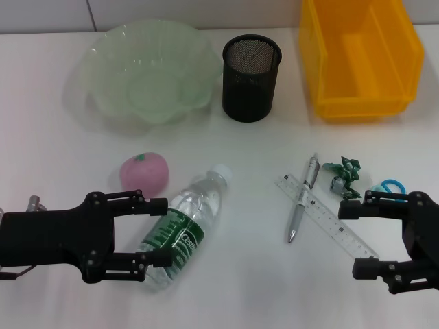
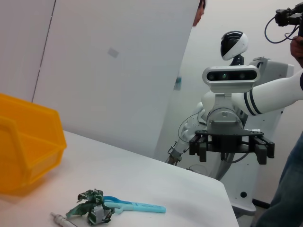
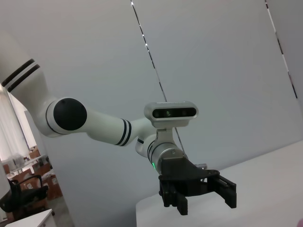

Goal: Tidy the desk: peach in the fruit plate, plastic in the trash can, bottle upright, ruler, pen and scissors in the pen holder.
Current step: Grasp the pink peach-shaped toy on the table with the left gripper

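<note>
Overhead, the head view shows a white surface (image 1: 226,288) with both arms low in the frame. Left claw (image 1: 156,236), at lower left, is spread wide and holds nothing; its fingers bracket the lower end of a clear bottle (image 1: 186,226) lying on its side, white cap pointing toward the upper right. The fingers are above the bottle and do not touch it. Just beside the bottle, to the upper left, sits a pink peach (image 1: 144,171). Right claw (image 1: 357,236), at lower right, is likewise wide open and empty. Its upper finger lies near a crumpled green plastic wrapper (image 1: 345,175) and blue-handled scissors (image 1: 392,186), the latter partly hidden behind the claw. A silver pen (image 1: 303,197) lies across a clear ruler (image 1: 326,216) at centre right. Along the top of the frame stand a pale green fruit plate (image 1: 103,48), a black mesh pen holder (image 1: 251,68) and a yellow bin (image 1: 322,41), all separate.
</note>
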Available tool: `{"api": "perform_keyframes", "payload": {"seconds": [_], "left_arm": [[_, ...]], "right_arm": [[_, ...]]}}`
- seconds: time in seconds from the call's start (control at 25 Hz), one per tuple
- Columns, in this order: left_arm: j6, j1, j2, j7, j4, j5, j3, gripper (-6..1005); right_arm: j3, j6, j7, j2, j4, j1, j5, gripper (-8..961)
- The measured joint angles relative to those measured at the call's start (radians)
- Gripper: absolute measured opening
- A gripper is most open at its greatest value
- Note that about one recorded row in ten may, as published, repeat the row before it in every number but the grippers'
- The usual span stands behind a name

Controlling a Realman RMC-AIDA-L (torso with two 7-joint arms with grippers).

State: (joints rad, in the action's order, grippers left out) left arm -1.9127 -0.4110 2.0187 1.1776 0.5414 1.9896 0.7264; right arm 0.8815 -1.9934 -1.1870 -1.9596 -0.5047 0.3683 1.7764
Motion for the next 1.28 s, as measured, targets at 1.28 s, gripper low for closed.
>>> {"api": "perform_keyframes", "payload": {"seconds": [1.28], "left_arm": [[0.284, -0.122, 0.041, 0.669, 0.415, 0.288, 0.003, 767]], "right_arm": [[-0.009, 0.020, -0.003, -0.002, 0.012, -0.009, 0.000, 803]]}}
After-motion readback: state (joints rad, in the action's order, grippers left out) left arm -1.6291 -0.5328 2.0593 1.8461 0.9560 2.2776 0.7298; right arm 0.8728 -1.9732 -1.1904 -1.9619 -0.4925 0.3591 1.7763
